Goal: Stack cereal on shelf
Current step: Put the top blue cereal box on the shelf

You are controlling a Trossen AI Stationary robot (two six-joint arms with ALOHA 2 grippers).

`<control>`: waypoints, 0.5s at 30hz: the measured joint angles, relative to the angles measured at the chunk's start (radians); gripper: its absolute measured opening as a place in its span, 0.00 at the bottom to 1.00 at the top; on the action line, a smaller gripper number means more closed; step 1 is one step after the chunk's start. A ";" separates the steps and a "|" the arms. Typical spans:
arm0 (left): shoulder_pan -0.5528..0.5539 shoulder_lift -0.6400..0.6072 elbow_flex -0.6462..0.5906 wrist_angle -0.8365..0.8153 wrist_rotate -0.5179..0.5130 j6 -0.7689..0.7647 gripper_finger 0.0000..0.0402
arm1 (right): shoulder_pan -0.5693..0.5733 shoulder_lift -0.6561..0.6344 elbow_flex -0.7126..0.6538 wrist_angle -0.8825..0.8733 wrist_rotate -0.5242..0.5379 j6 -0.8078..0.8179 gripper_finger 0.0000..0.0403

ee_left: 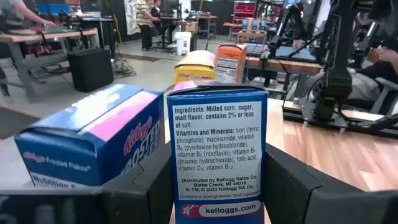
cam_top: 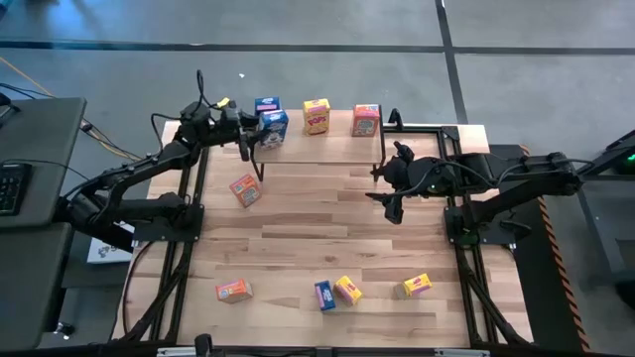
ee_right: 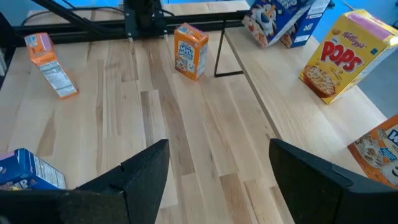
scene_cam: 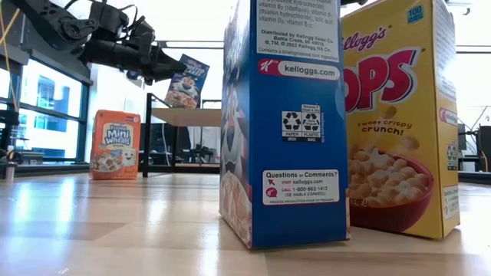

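My left gripper (cam_top: pixel 256 136) is shut on a blue cereal box (cam_top: pixel 275 127) over the left part of the shelf (cam_top: pixel 427 134), a light-wood top on black legs. On the shelf stand a second blue box (cam_top: pixel 266 104), a yellow box (cam_top: pixel 317 116) and an orange box (cam_top: pixel 365 120). In the left wrist view the held box (ee_left: pixel 217 143) fills the middle, with the other blue box (ee_left: pixel 93 143) beside it. My right gripper (cam_top: pixel 390 190) is open and hovers over the table just in front of the shelf's right part; its wrist view shows it (ee_right: pixel 217 155) holding nothing. My left gripper pinches the blue box between its two fingers (ee_left: pixel 149 186), one on each wide face, with the narrow ingredients panel (ee_left: pixel 217 180) toward the wrist camera. The fingers come about level from the table's left. In the low view the box (scene_cam: pixel 185 80) sits tilted just above the shelf top (scene_cam: pixel 188 116); whether it touches the shelf, I cannot tell.
On the table stand an orange box (cam_top: pixel 244 189) near the shelf's left legs and, along the near edge, an orange box (cam_top: pixel 234 290), a blue box (cam_top: pixel 324 295) and two yellow boxes (cam_top: pixel 347 290) (cam_top: pixel 417 286). Bare shelf top lies left of the orange box.
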 joint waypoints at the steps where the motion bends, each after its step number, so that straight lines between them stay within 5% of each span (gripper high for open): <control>1: 0.000 0.006 0.000 0.001 0.002 0.000 0.46 | 0.000 0.000 0.000 0.002 0.000 0.000 0.67; 15: 0.000 0.038 0.001 0.040 0.002 -0.024 0.46 | 0.000 0.000 0.000 0.001 -0.004 0.001 0.67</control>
